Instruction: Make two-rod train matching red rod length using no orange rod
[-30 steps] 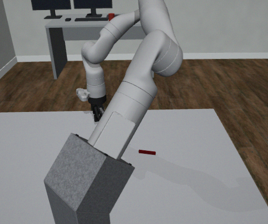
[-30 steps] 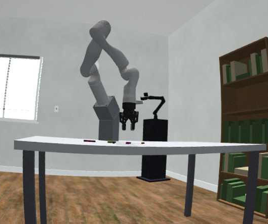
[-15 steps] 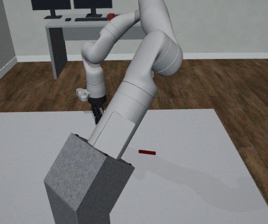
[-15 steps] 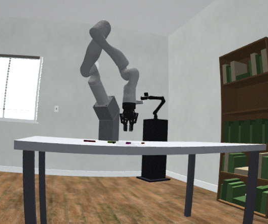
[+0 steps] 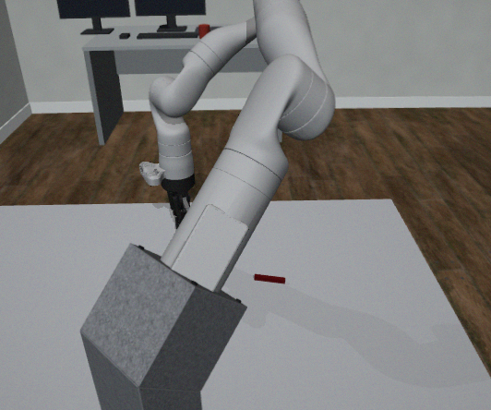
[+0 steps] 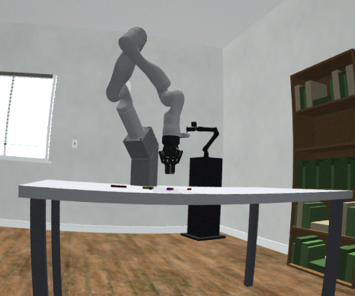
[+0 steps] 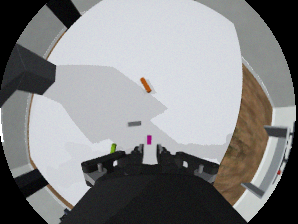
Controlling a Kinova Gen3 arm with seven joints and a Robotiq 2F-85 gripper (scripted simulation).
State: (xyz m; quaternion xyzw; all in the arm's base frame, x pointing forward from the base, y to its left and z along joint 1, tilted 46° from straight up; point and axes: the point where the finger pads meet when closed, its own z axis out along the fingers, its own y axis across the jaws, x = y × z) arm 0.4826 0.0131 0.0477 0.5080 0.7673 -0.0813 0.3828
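My gripper (image 5: pixel 178 223) (image 6: pixel 169 171) (image 7: pixel 150 149) hangs above the white table (image 5: pixel 351 240) (image 6: pixel 80 193), fingers drawn narrow with a small gap and nothing between them. In the wrist view a magenta rod (image 7: pixel 150 139) (image 6: pixel 169 189) lies just ahead of the fingertips. A lime rod (image 7: pixel 113 147) (image 6: pixel 146 187) lies to its left, a grey rod (image 7: pixel 135 123) a little farther out, and an orange rod (image 7: pixel 145 84) (image 6: pixel 189 189) farther still. The red rod (image 5: pixel 269 278) (image 6: pixel 118 186) lies apart, near the arm's base. In the top view the arm hides the other rods.
The arm's grey pedestal (image 5: pixel 157 319) stands on the table and blocks much of the top view. A black stand with a camera arm (image 6: pixel 205 171) is behind the table. A bookshelf (image 6: pixel 327 167) stands at the right wall.
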